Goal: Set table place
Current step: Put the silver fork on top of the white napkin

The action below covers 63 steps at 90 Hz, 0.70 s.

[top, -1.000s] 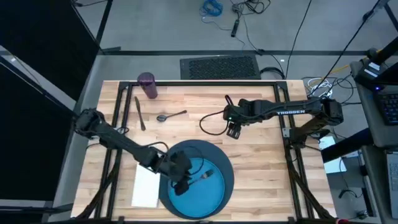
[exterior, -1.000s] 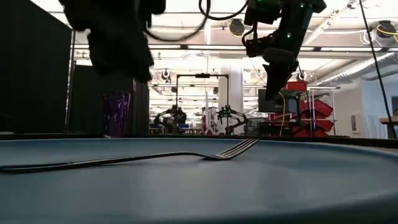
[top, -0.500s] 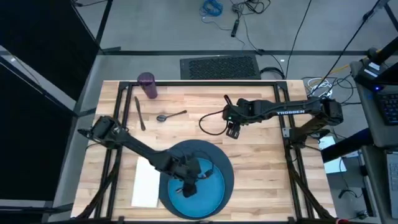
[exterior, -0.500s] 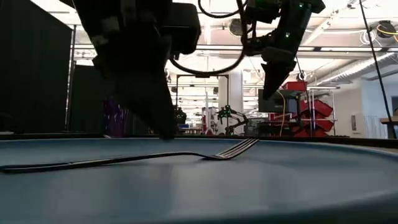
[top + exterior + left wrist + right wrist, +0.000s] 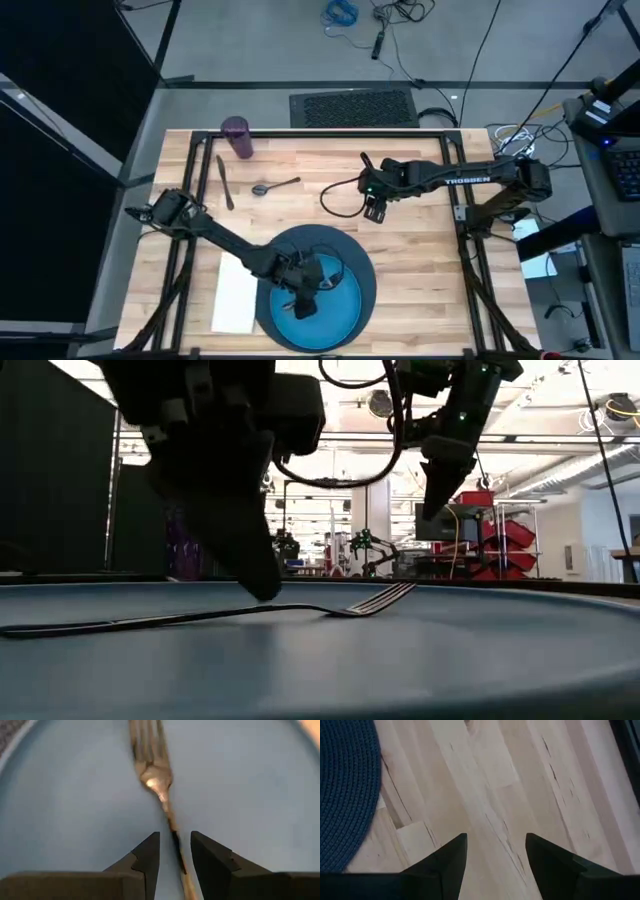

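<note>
Two fingers of our left gripper (image 5: 174, 851) stand apart astride the fork (image 5: 155, 780) handle on the plate (image 5: 260, 795); its end is cut off.

Mat (image 5: 362, 262) sits at the table's (image 5: 420, 250) near edge, about mid-width; plate (image 5: 340, 310) on the mat, fork (image 5: 328, 283) on the plate. Napkin (image 5: 236, 296) just beside the mat, toward the left edge. Cup (image 5: 237, 137) at far-left corner. Knife (image 5: 225, 181) and spoon (image 5: 275, 186) between cup and mat, knife nearer the left edge.
</note>
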Available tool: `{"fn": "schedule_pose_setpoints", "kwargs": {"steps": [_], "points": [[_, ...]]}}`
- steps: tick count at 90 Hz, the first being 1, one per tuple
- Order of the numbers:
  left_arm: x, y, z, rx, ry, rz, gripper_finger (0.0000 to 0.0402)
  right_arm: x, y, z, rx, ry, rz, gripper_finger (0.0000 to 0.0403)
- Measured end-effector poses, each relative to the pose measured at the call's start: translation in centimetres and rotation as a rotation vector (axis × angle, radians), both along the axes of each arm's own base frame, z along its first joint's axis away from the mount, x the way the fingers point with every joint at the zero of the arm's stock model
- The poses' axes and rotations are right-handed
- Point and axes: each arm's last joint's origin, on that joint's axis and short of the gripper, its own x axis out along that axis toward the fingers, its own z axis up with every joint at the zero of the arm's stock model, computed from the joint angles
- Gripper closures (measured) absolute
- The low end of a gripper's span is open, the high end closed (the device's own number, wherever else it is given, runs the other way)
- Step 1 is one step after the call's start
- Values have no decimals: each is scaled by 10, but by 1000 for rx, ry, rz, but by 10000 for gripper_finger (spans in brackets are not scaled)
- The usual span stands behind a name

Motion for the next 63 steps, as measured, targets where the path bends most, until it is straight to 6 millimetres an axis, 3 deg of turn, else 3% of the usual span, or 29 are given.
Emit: {"fn": "schedule_pose_setpoints", "kwargs": {"steps": [27,48,63], "points": [[0,-1,-5,23,0,9,312,0,0,0,0,-2,0,215],[0,-1,-5,28,3,11,390,0,0,0,0,-3,0,215],[0,-1,-5,29,1,12,399,0,0,0,2,-4,-5,215]]}}
